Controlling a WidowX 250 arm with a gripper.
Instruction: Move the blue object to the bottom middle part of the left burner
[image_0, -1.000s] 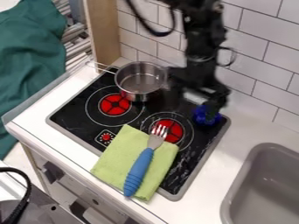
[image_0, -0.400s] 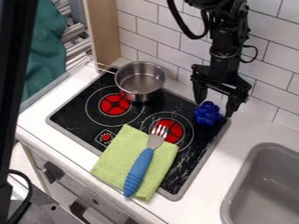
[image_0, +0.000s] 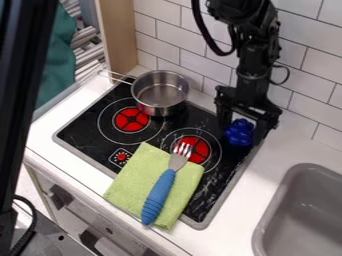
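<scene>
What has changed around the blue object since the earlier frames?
The gripper moved right, then lower; its open fingers now straddle the blue object, with no grip evident. A dark upright shape came in at the left edge. The pot, light green cloth and fork stayed put.

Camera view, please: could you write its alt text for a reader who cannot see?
Robot gripper, one jaw on each side of a blue object on a stovetop; nearby, a metal pot and a fork on a green cloth.
</scene>
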